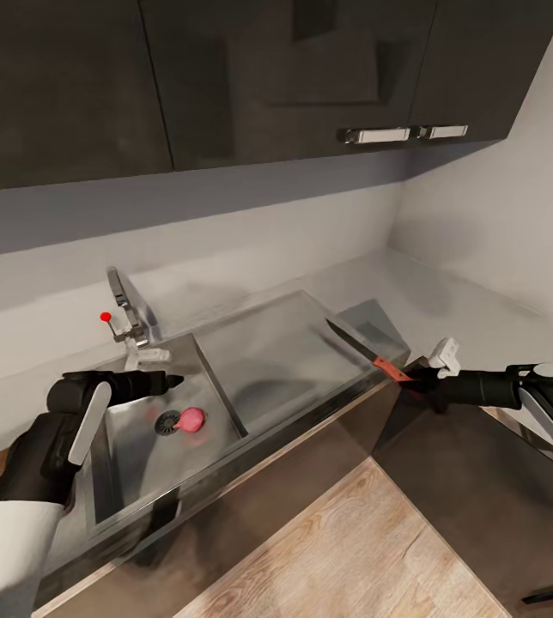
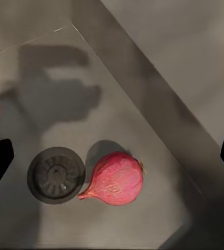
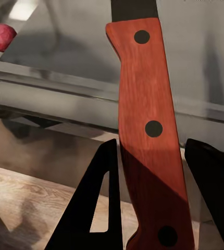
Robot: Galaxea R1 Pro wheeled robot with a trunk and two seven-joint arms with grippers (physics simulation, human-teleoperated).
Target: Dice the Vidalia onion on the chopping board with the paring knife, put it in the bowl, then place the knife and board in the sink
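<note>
The pinkish-red Vidalia onion (image 1: 191, 419) (image 2: 116, 178) lies on the floor of the sink basin (image 1: 130, 463), touching the round drain (image 1: 167, 421) (image 2: 56, 174). My left gripper (image 1: 170, 379) (image 2: 112, 156) hovers open right above it, one finger to each side and well clear. Over the drainboard's right end, my right gripper (image 1: 416, 378) (image 3: 153, 143) is shut on the reddish-brown handle of the paring knife (image 1: 371, 354) (image 3: 146, 130). Its dark blade points across the drainboard (image 1: 285, 360). The chopping board and the bowl are out of view.
A chrome faucet (image 1: 130, 311) with a red-tipped lever (image 1: 105, 317) stands behind the basin, close to my left wrist. The countertop (image 1: 474, 309) runs into the right corner under dark wall cabinets (image 1: 294, 77). Wooden floor (image 1: 345, 549) lies below the counter front.
</note>
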